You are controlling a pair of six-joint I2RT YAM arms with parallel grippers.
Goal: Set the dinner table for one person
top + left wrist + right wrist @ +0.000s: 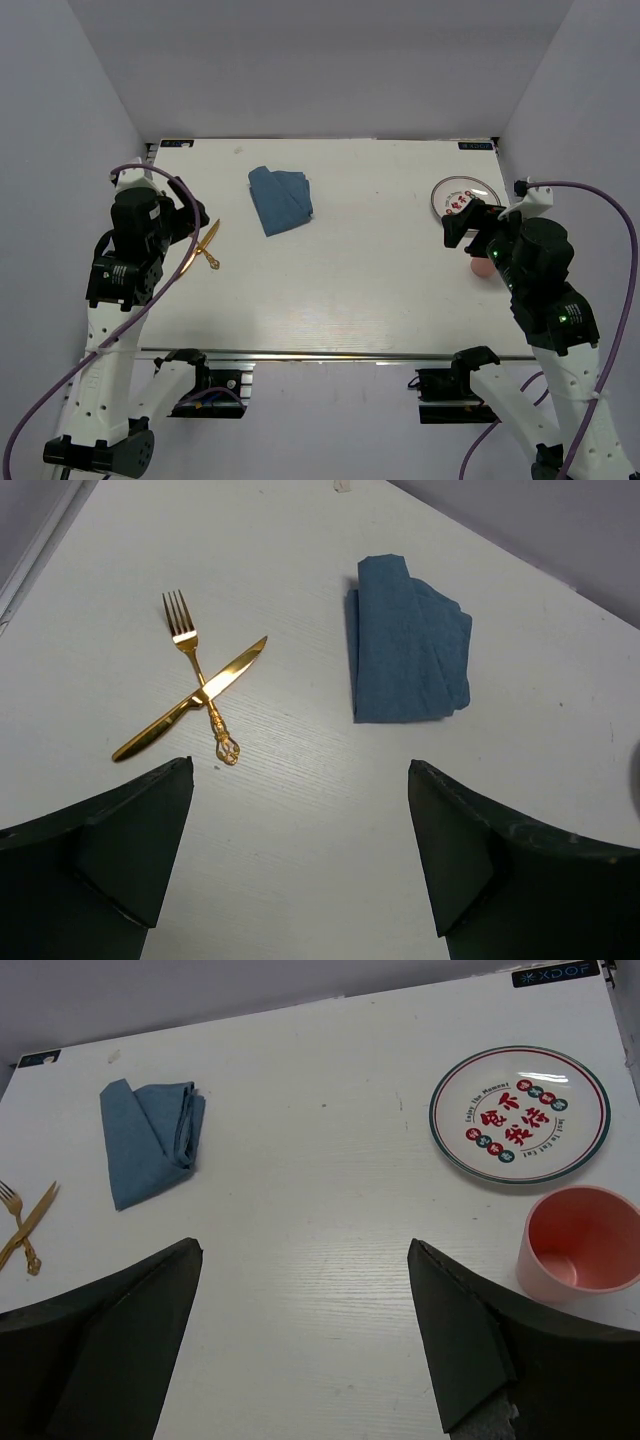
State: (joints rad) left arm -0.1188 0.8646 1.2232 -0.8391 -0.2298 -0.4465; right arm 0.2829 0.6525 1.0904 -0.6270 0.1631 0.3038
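Observation:
The white dinner table (360, 290) carries everything. A gold fork (189, 643) and gold knife (240, 664) lie crossed at the table's left; the knife rests over the fork's handle. Right of them lies a folded blue napkin (408, 655), also visible from above (281, 199). At the back right sits a plate (520, 1113) with red characters, and a pink cup (580, 1245) stands just in front of it. My left gripper (300, 765) hovers open near the cutlery, holding nothing. Above the table beside the cup, my right gripper (305, 1245) is open and empty too.
A metal rail (330, 354) runs along the table's near edge, with both arm bases below it. Grey walls close in the left, right and back sides. The right arm (530, 260) partly covers the cup in the top view.

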